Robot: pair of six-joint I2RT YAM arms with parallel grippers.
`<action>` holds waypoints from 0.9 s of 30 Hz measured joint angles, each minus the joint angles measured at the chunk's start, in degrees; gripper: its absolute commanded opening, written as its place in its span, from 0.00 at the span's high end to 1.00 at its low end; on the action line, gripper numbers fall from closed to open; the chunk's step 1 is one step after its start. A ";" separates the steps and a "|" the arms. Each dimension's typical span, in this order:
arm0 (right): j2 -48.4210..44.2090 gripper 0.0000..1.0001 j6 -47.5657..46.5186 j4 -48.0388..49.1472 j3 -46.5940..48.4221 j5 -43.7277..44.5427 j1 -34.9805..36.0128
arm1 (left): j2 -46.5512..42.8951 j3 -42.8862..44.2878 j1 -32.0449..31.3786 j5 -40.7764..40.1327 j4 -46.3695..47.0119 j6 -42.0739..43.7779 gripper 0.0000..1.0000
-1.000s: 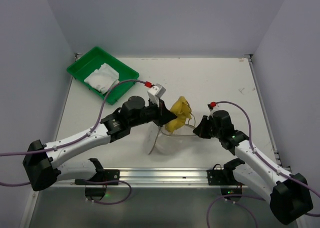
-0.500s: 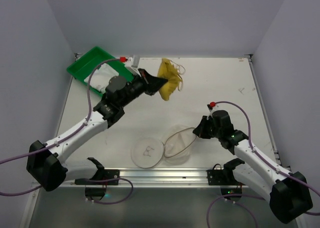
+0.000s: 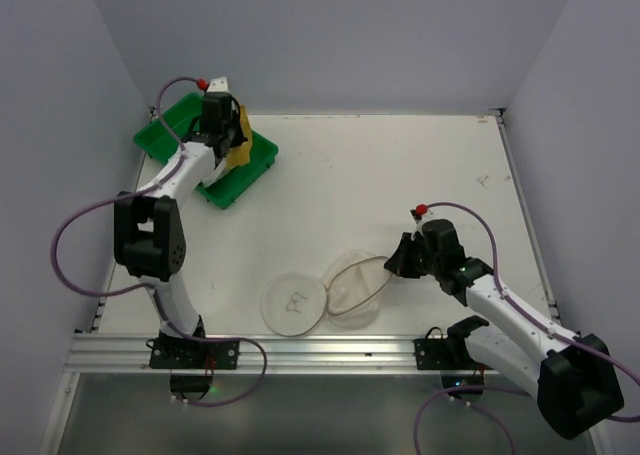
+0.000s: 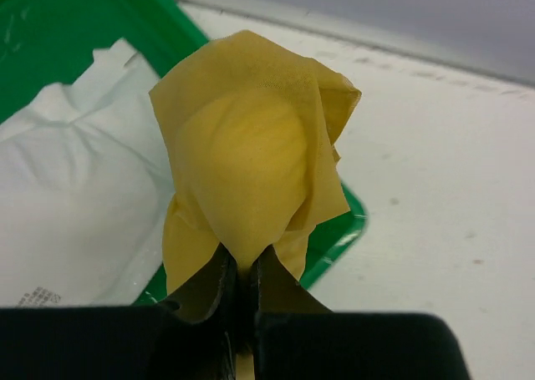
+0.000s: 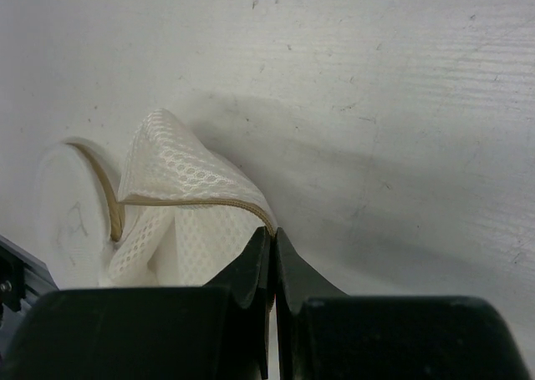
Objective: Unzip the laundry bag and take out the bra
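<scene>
The yellow bra [image 4: 251, 163] hangs from my left gripper [image 4: 244, 267], which is shut on its fabric. In the top view the bra [image 3: 238, 140] and left gripper [image 3: 226, 133] are over the right part of the green tray [image 3: 160, 135] at the back left. The cream mesh laundry bag [image 3: 352, 285] lies open near the front, its round lid [image 3: 294, 303] with the bra drawing flat beside it. My right gripper [image 3: 402, 257] is shut on the bag's zipped rim [image 5: 201, 200], at the bag's right edge [image 5: 271, 230].
White folded cloth [image 4: 67, 196] lies in the green tray [image 4: 338, 238]. The back and side walls stand close around the white table. A metal rail [image 3: 320, 353] runs along the near edge.
My left arm has swung the bra from above the bag, back and to the left, until it hangs over the green tray. The bag has slumped and its lid lies flat. The right gripper has stayed in place.
</scene>
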 measured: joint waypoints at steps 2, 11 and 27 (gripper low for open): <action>0.98 1.00 -0.22 0.04 0.07 -0.15 0.00 | 6.05 1.55 1.70 0.04 -1.53 1.62 1.00; 1.64 1.00 -0.83 0.15 0.33 -1.09 0.00 | 25.46 12.57 6.12 1.62 -8.98 6.43 0.77; 1.57 1.00 -1.36 0.44 2.34 -1.29 0.00 | -4.61 5.40 4.04 11.04 -11.91 2.23 0.02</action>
